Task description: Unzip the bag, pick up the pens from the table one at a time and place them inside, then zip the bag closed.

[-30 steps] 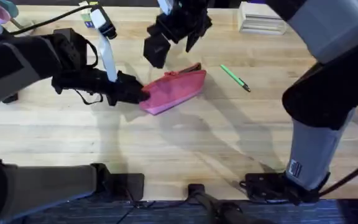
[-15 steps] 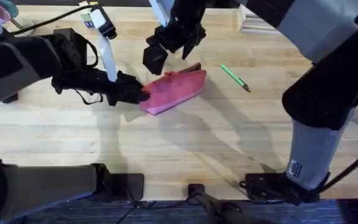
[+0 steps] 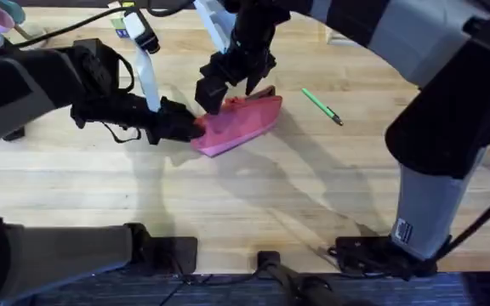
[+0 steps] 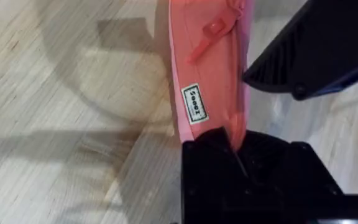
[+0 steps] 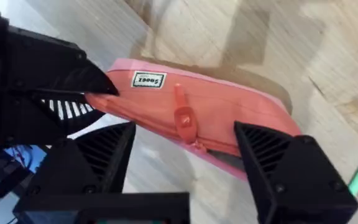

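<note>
My left claw (image 3: 196,126) is closed on the left end of the bag (image 3: 238,121), which lies on the bench (image 3: 253,195) near its centre with the white label (image 4: 194,103) next to that gripped end. My right claw (image 5: 182,140) hangs just above the bag with its fingers (image 5: 272,152) spread apart, straddling the zipper pull (image 5: 183,116). The green pen (image 3: 321,106) lies on the bench beside the bag's right end, apart from it.
</note>
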